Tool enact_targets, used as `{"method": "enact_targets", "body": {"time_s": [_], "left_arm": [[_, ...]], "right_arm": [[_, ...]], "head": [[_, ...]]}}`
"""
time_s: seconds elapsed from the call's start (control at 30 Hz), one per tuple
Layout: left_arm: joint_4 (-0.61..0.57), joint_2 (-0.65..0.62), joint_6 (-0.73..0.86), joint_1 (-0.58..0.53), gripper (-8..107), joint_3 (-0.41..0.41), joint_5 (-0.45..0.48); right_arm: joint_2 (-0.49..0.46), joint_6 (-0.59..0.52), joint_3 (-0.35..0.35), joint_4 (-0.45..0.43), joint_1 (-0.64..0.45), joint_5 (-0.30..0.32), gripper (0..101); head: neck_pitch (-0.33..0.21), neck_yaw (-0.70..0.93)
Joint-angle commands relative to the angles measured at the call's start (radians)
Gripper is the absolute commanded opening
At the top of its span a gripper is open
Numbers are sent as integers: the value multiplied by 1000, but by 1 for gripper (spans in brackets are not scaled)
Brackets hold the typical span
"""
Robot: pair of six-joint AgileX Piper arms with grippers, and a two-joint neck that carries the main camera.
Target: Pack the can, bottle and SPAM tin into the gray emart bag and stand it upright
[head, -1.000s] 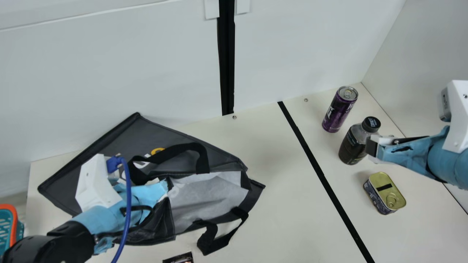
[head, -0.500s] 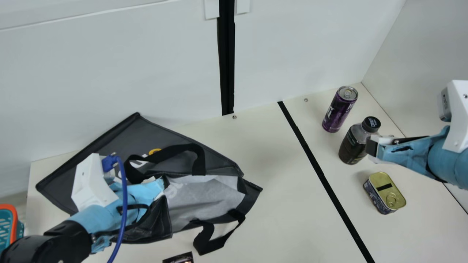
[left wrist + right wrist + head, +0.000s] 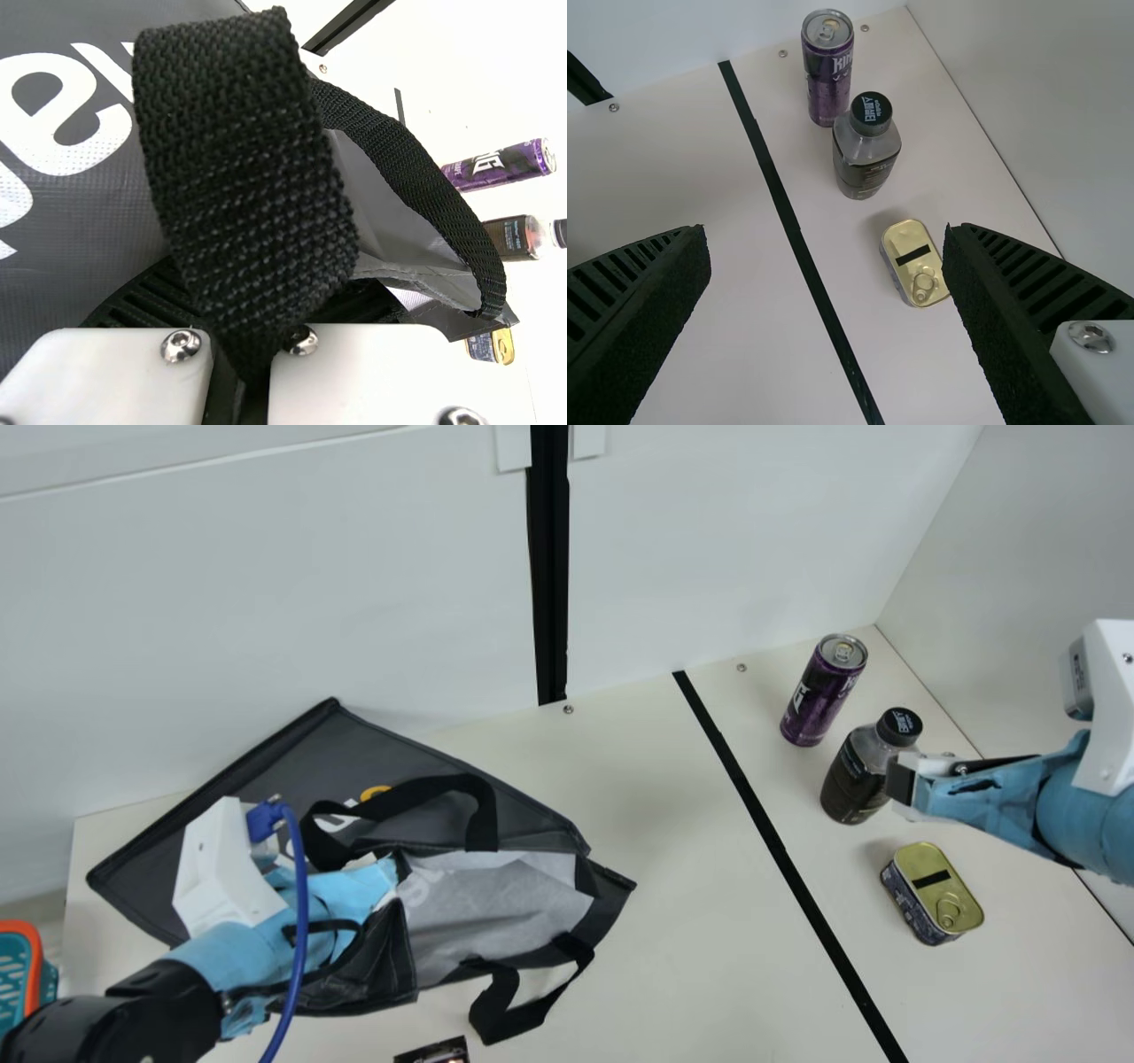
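Item: gray emart bag (image 3: 500, 908), slumped on its side on the bench (image 3: 673, 921), unfilled as far as I can judge; how wide the mouth gapes I cannot tell.
Item: left gripper (image 3: 245, 305), at the bag, fingers closed, apparently pinching one black handle (image 3: 239, 177) near its lower end.
Item: right gripper (image 3: 824, 235), fingers spread with nothing between them, held above the bench near the bottle (image 3: 855, 775).
Item: can (image 3: 822, 691), purple, upright, just beside the bottle, which also stands.
Item: SPAM tin (image 3: 935, 895), flat, ring-pull up, well apart from the bag.
Faults to expect: a grip on webbing alone may let the bag twist or fold shut when lifted, since cloth has no stiffness of its own. The loose loop could snag the fingers on release. Can and bottle stand close enough that a wide approach to one may topple the other. The low tin leaves little to grasp, so a high closing could slip off. Loaded unevenly, the soft bag may tip over once upright.
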Motion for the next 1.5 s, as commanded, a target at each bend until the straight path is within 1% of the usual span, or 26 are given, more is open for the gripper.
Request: {"method": "enact_targets", "body": {"time_s": [0.0,1.03,1.17,1.47], "left_arm": [[0,0,0,0,-8,0,0],[0,0,0,0,-8,0,0],[0,0,0,0,-8,0,0],[0,0,0,0,-8,0,0]], "right_arm": [[0,0,0,0,0,0,95],[0,0,0,0,0,0,95],[-9,21,12,-18,19,-1,95],[12,21,5,-26,6,-10,95]], "head": [[-23,-2],[-23,-2],[-23,-2],[-23,-2]]}}
